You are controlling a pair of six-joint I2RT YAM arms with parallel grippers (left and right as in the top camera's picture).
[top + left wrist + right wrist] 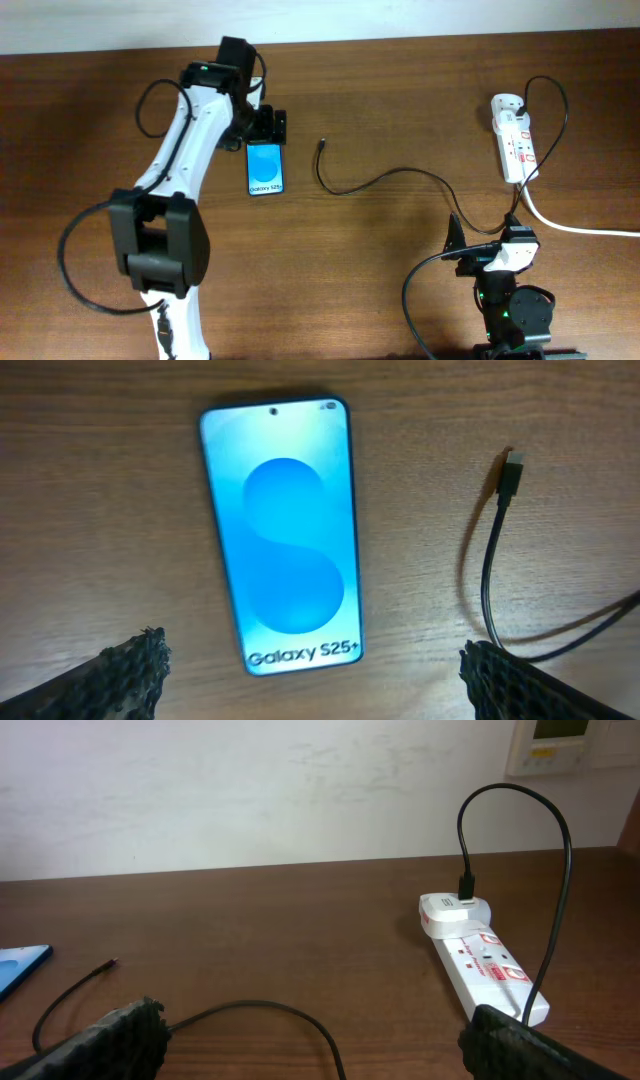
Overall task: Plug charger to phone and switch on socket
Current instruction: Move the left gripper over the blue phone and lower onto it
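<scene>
The phone [265, 168] lies flat on the table with its blue Galaxy screen up; it also shows in the left wrist view [283, 535]. My left gripper [262, 125] is open and empty above the phone's upper end. The charger, a thin black cable [385, 178], runs from the socket to its free plug tip [322, 143] [510, 468], which lies right of the phone. The socket [515, 138] is a white power strip at the far right [480, 960]. My right gripper [490, 250] is open and empty near the front edge [310, 1040].
A thick white cord [570, 225] leads from the socket off the right edge. The left arm [180, 160] stretches across the left part of the wooden table [380, 260]. A pale wall [250, 790] stands behind the table.
</scene>
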